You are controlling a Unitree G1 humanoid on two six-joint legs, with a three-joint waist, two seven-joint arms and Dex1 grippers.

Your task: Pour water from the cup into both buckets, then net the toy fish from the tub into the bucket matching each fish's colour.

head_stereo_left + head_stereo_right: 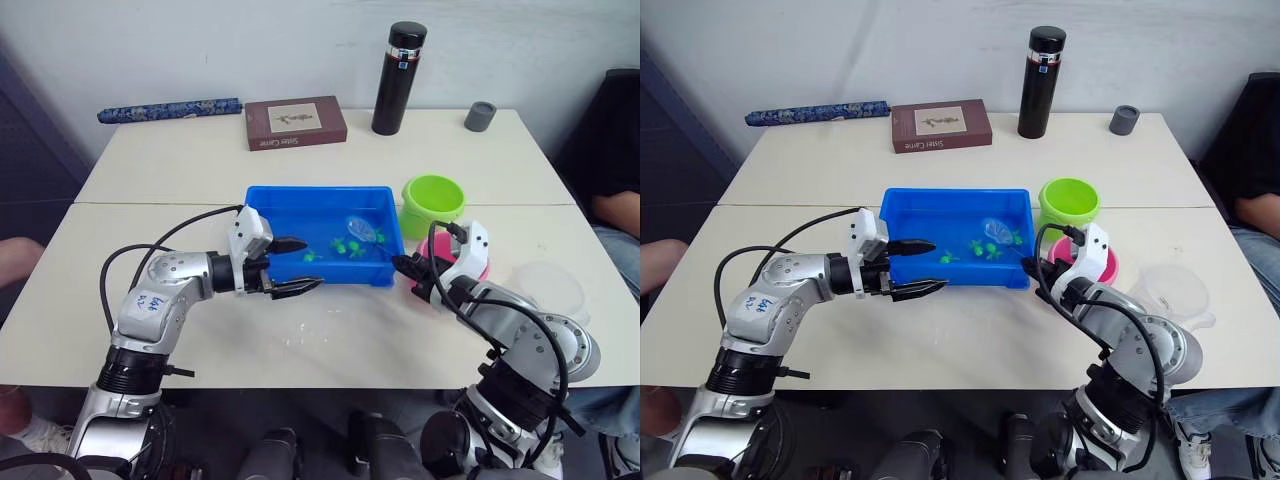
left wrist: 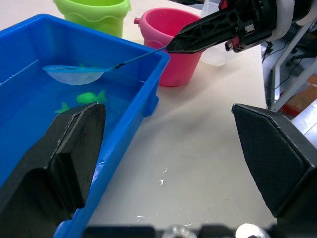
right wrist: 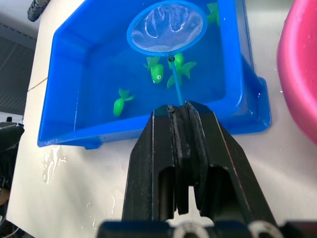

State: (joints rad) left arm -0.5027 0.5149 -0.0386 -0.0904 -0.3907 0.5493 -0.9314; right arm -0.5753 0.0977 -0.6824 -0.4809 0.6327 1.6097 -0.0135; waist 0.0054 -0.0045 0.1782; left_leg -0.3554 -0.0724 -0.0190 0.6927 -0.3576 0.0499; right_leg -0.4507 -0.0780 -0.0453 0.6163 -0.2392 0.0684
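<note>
The blue tub (image 1: 318,190) sits mid-table, holding water and several green toy fish (image 3: 157,69). My right gripper (image 1: 403,265) is shut on the thin handle of the net (image 3: 167,27), whose blue-rimmed hoop hangs over the tub's right half above the fish. Just behind that gripper is the pink bucket (image 1: 478,268), with the lime green bucket (image 1: 433,203) beyond it. Further right stands the clear cup (image 1: 548,290). My left gripper (image 1: 295,265) is open at the tub's near left corner, one finger over the water and the other in front of the wall.
Along the back of the table are a tall black flask (image 1: 398,78), a grey cap (image 1: 480,115), a brown book (image 1: 295,122) and a blue patterned roll (image 1: 170,108). A person's arm (image 1: 615,210) is at the right edge. Water drops lie in front of the tub.
</note>
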